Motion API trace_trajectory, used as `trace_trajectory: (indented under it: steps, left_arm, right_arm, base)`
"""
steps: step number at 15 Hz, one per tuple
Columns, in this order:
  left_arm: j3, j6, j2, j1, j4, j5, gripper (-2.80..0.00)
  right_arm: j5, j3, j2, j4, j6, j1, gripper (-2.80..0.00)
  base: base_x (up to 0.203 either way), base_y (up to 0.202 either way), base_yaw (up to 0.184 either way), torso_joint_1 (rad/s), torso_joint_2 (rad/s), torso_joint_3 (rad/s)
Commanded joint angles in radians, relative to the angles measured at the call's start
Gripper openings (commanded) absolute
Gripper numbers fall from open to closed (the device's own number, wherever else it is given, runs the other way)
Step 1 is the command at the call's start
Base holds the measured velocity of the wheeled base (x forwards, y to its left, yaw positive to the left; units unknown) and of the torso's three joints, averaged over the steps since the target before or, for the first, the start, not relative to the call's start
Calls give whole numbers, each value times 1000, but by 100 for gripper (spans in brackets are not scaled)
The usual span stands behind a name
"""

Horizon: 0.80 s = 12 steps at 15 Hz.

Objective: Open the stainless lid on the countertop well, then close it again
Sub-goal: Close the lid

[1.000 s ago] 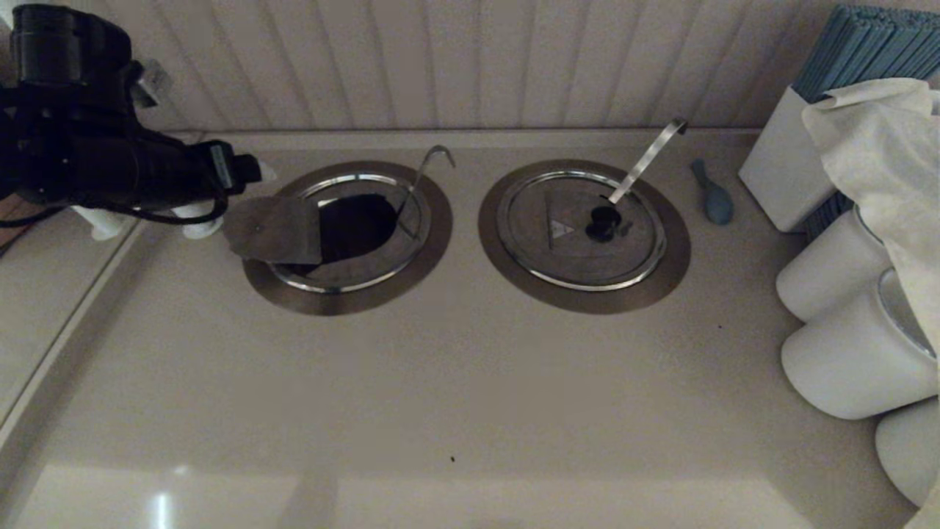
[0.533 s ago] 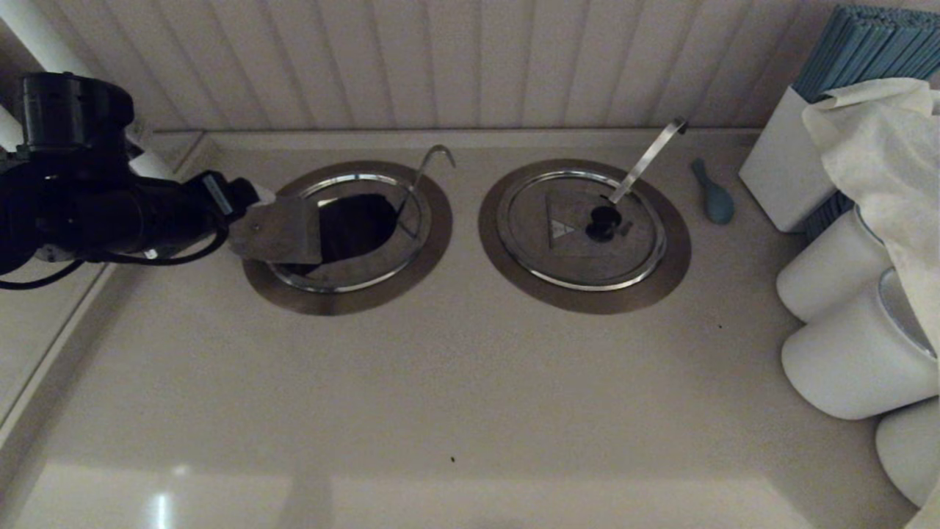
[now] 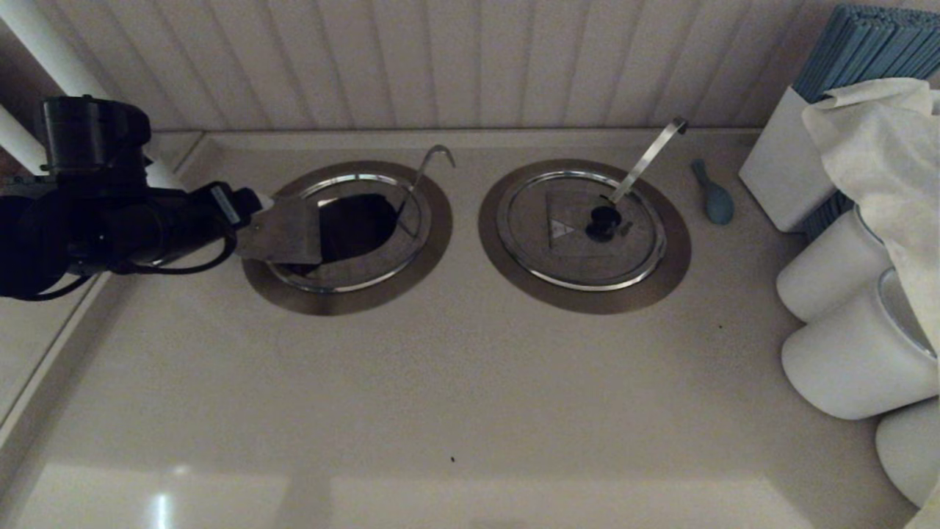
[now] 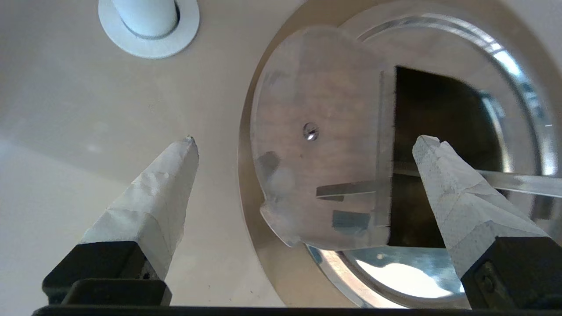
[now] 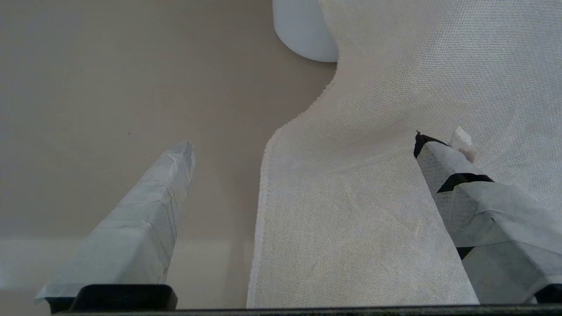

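Both jaws of the left gripper [image 4: 303,145] stood wide apart, clamped on nothing, just left of the countertop well [image 3: 433,235] in the head view. Its fingertips [image 4: 184,153] straddled the lid's raised flap [image 4: 320,145], though whether either one touched it could not be told. From the head, one white fingertip showed past the black arm. The stainless lid [image 3: 352,268] sat in the well with its flap [image 3: 283,231] folded back toward the left, leaving a dark opening. A thin hooked rod [image 3: 429,165] rose from that opening. The lid's knob was out of sight. The right gripper [image 5: 303,145], also spread apart, hung over a white cloth [image 5: 373,197], unseen from the head.
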Motion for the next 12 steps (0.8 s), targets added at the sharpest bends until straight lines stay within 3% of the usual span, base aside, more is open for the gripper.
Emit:
trace_trajectory:
  steps: [1,6,8,12]
  left_arm:
    - [-3,-6,24,0,-3,2,0]
    - [-38,-10,51,-3,-12,2,0]
    - [-81,-58,74,-19,-54,8,0]
    - [-89,-69,93,-58,-59,5,0]
  right_arm:
    - [0,0,0,0,0,0,0]
    - [0,0,0,0,0,1,0]
    - [0,0,0,1,0,0,0]
    - [0,0,0,0,0,1,0]
  base:
    - [0,0,0,0,0,0]
    - [0,0,0,0,0,0]
    - [0,0,0,0,0,0]
    - [0,0,0,0,0,0]
